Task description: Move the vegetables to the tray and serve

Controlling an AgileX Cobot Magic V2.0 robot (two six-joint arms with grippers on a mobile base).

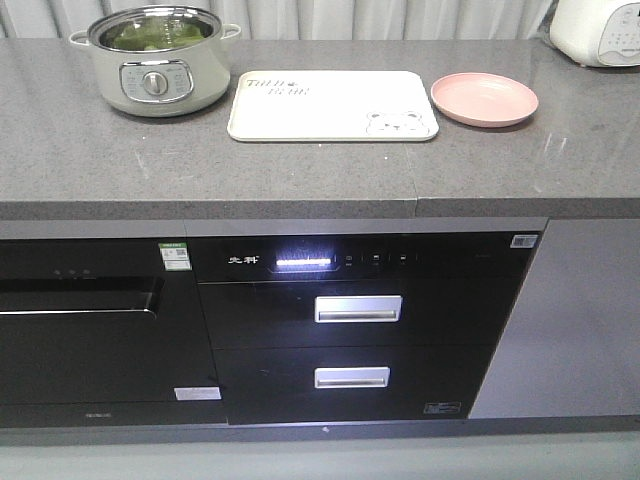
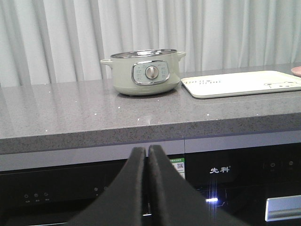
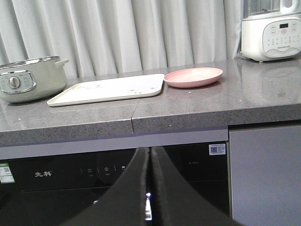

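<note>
**Greens in the pot, both pincers clenched above desk height**

We see the vegetables point(image 1: 150, 34) as a patch of green inside the pale green electric pot point(image 1: 155, 65), which stands at the back left of the grey desk point(image 1: 300, 170). The cream tray point(image 1: 330, 105) lies flat just to the right of the pot, its bear drawing at the near right corner. The round pink plate point(image 1: 484, 98) sits just beside the tray's right end, and a white appliance point(image 1: 600, 30) stands at the far right corner.

Our left pincer point(image 2: 147, 155) is held level, higher than the desk top, its black pads pressed together on nothing. Our right pincer point(image 3: 150, 154) is held likewise, tips closed and gripping nothing.
</note>
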